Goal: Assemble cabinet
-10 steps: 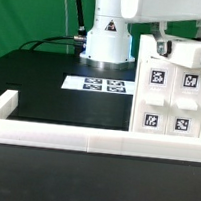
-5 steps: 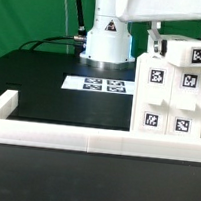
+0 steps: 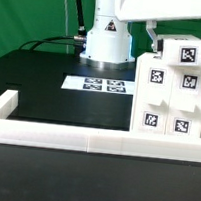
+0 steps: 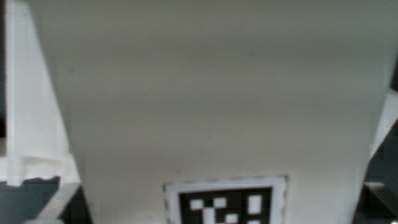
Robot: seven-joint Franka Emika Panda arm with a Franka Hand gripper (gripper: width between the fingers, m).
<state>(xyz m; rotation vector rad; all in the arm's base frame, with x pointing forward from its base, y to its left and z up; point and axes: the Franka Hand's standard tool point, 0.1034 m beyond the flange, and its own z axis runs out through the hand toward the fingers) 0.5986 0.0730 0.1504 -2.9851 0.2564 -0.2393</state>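
The claw (image 3: 182,37) sits at the top of the exterior view's right, its two light grey fingers (image 3: 152,36) straddling a small white plastic block (image 3: 187,55) that carries a black-and-white square tag. The fingers appear to be closed against the block's sides, so I judge it gripped, though the far finger is partly hidden behind the block. In the wrist view a broad white tagged face (image 4: 205,110) fills nearly everything, so that camera shows only parts of the jaws at its lower corners.

The block rests on or just above the white hollow cabinet body (image 3: 169,101), which stands against the low white rail (image 3: 64,137) at the worktop's near edge, several tags on its front.

The likely trouble is misalignment: if the block is tilted or offset as it seats, it could catch on the body's upper edge, jam, or slip in the grip. Pressing down hard could also shove the body along the rail.

Room is tight on the exterior view's right, where the body and the frame edge crowd the arm. The black worktop (image 3: 40,87) to the left is open, apart from the marker board (image 3: 97,85) lying near the robot base (image 3: 106,44).
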